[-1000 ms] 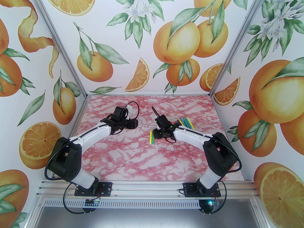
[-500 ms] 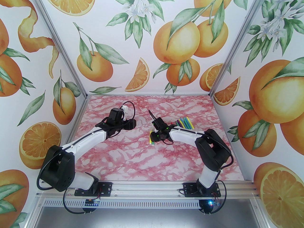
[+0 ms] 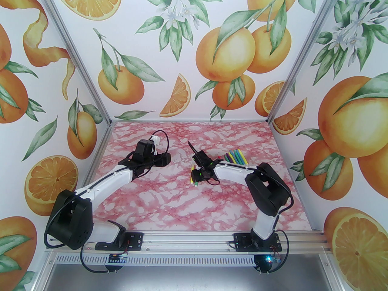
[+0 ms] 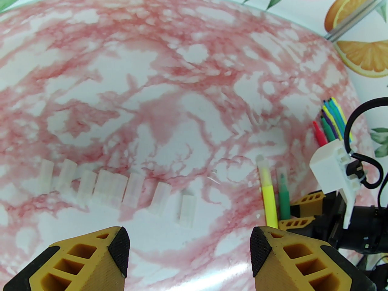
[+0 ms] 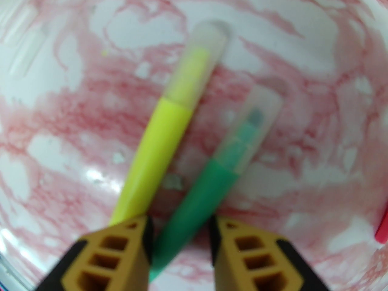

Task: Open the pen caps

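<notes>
Left tool (image 4: 189, 244) is hanging released and empty over the surface (image 4: 182, 80), just short of a row of loose caps (image 4: 121, 189) lying flat. Right of these, the yellow pen (image 5: 157, 150) and green pen (image 5: 200, 192) are lying side by side. Each is wearing its pale sleeve: the yellow pen's cap (image 5: 200, 62) and the green pen's cap (image 5: 257, 114). Right tool (image 5: 180, 226) is straddling the green pen's body with jaws parted and a gap showing, so it is not clamping. Further right, a bunch of bare-tipped pens (image 3: 235, 157) is resting. Judgement: the pens are looking light, stiff and smooth, so they may roll or slip. The caps are looking thin and probably push-fit. Best hold is one tool on the coloured body and the other mid-cap, pulling straight along the pen.
</notes>
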